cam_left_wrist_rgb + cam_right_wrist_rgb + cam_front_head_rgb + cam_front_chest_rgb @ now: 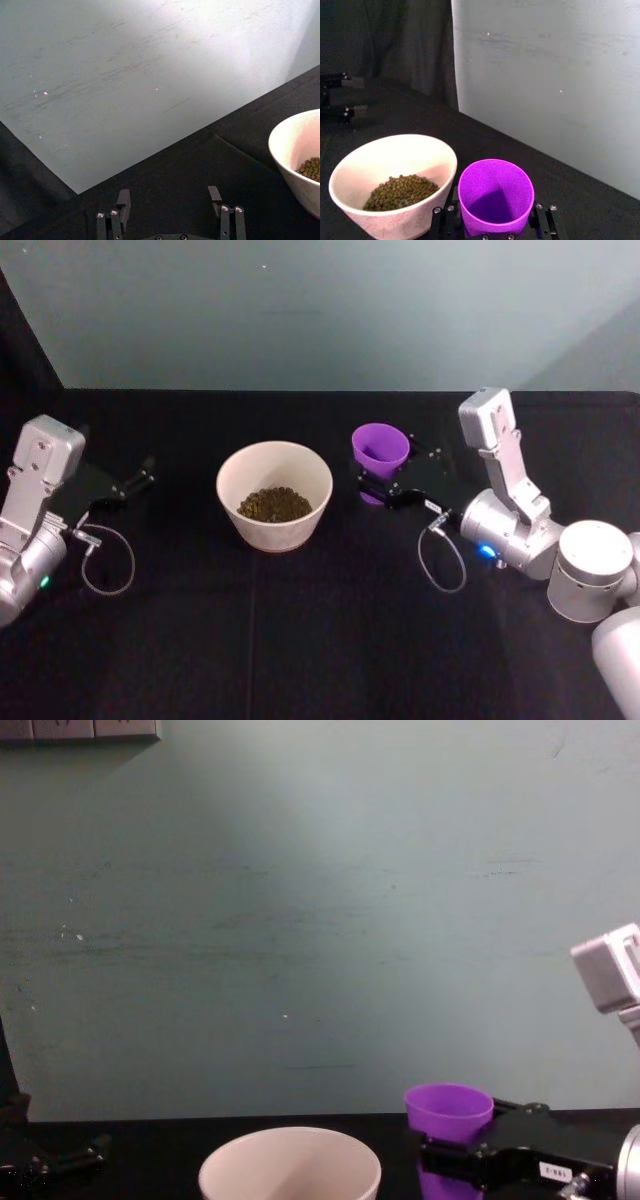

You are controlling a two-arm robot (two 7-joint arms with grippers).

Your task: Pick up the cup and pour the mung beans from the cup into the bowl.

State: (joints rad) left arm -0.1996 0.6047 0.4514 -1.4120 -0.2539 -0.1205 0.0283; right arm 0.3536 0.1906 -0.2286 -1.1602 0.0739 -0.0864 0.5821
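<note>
Beans [274, 504] already fill the bowl [274, 462] as the right pincer [496, 227] pinches the upright empty cup [380, 450] at its 3 o'clock, release seemingly next; left pincer [169, 204] spread.

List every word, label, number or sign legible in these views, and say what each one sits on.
No text can be read with certainty.
Right gripper, around the cup: a small white label with dark characters, too small to read.
Bowl, cup, black table and left gripper: no print visible.
Wall: faint scuffs, no writing; the panels at its top edge show no readable marks.
</note>
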